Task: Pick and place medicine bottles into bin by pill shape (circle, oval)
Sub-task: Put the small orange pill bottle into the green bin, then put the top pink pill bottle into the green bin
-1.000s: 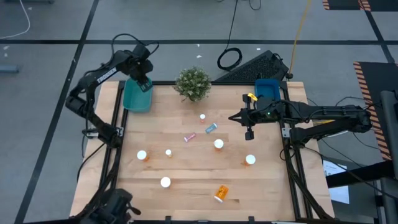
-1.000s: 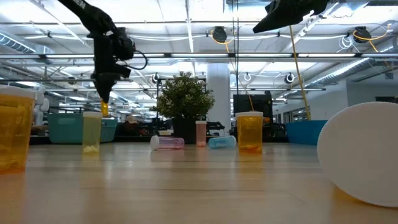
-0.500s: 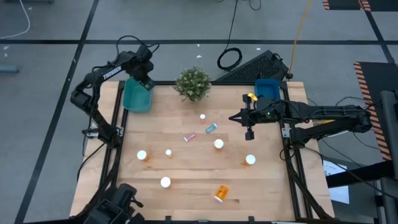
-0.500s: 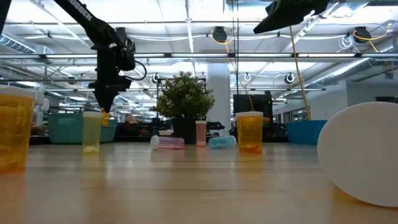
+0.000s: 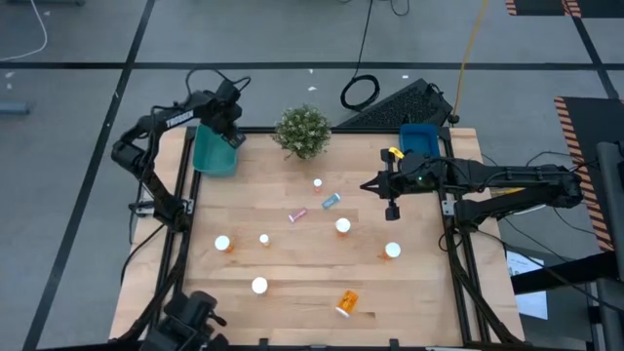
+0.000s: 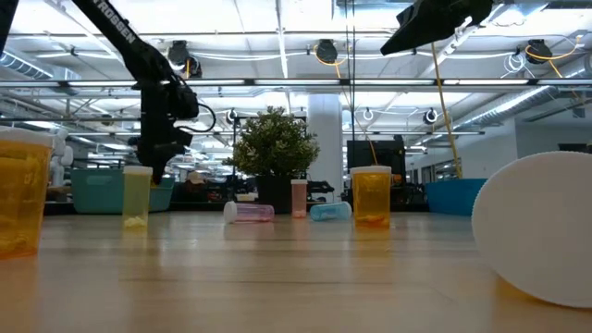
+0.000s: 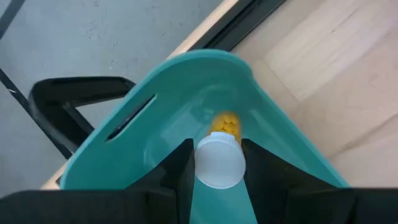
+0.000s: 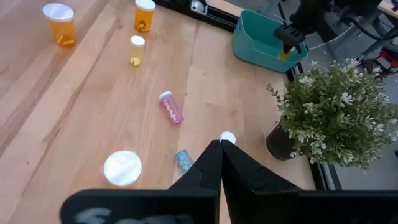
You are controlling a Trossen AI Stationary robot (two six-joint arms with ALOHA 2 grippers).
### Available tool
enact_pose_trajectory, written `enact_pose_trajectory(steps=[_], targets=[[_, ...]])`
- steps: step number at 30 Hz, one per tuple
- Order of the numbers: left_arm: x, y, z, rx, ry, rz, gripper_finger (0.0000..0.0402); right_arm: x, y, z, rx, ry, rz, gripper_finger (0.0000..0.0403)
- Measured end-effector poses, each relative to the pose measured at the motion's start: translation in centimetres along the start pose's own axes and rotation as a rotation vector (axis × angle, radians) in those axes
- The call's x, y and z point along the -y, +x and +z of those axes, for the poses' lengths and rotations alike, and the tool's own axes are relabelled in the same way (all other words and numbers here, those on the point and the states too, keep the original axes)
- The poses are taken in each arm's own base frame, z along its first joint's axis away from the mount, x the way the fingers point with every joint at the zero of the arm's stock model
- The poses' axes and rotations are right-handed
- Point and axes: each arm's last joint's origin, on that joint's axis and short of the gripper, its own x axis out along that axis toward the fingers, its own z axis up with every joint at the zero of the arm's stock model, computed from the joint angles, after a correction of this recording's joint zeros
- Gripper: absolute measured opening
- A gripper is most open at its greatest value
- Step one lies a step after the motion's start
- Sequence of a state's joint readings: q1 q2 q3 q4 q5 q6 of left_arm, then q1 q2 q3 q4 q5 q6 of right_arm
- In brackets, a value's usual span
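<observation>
My left gripper [image 5: 230, 133] hangs over the teal bin [image 5: 214, 153] at the table's far left, shut on an orange medicine bottle [image 7: 225, 124] with a white cap. In the right wrist view the same bottle [image 8: 285, 55] shows just above the bin's rim [image 8: 267, 46]. My right gripper [image 5: 370, 185] hovers shut and empty above the table's right part. Several other medicine bottles are spread over the wood. Some stand upright [image 5: 342, 225] [image 5: 223, 243]. A light blue one [image 5: 331, 201] and a pinkish one [image 5: 297, 214] lie on their sides. My left gripper pinches the bottle's cap end [image 7: 217, 165] between its two fingers [image 7: 183, 168], one on each side. The fingers come from above, pointing down along the bottle. The bottle is held upright, cap up, with its body reaching down inside the teal bin.
A potted plant [image 5: 303, 130] stands at the far edge between the teal bin and a blue bin [image 5: 419, 137] at the far right. One orange bottle [image 5: 346, 303] lies on its side near the front edge. Black frame rails run along both table sides.
My left gripper has gone down toward the teal bin with the orange bottle, still shut on it. My right gripper has kept still.
</observation>
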State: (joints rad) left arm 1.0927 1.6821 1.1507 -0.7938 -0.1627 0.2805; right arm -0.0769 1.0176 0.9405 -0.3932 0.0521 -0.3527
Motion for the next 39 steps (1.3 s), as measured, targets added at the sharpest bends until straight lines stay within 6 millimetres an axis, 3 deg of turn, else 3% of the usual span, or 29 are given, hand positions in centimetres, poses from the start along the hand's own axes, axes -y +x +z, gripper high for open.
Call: enact_pose_trajectory(steps=[17, 30, 39], targets=[[0.3, 1.0, -0.4, 0.021, 0.019, 0.007, 0.0144, 0.0, 0.0, 0.1, 0.013, -0.002, -0.005, 0.0000], [0.3, 1.0, -0.1, 0.042, 0.014, 0.014, 0.0201, 0.0, 0.0, 0.1, 0.013, -0.003, -0.005, 0.0000], [0.8, -0.2, -0.1, 0.057, 0.022, 0.090, 0.0220, 0.0, 0.0, 0.1, 0.013, -0.007, -0.005, 0.0000]])
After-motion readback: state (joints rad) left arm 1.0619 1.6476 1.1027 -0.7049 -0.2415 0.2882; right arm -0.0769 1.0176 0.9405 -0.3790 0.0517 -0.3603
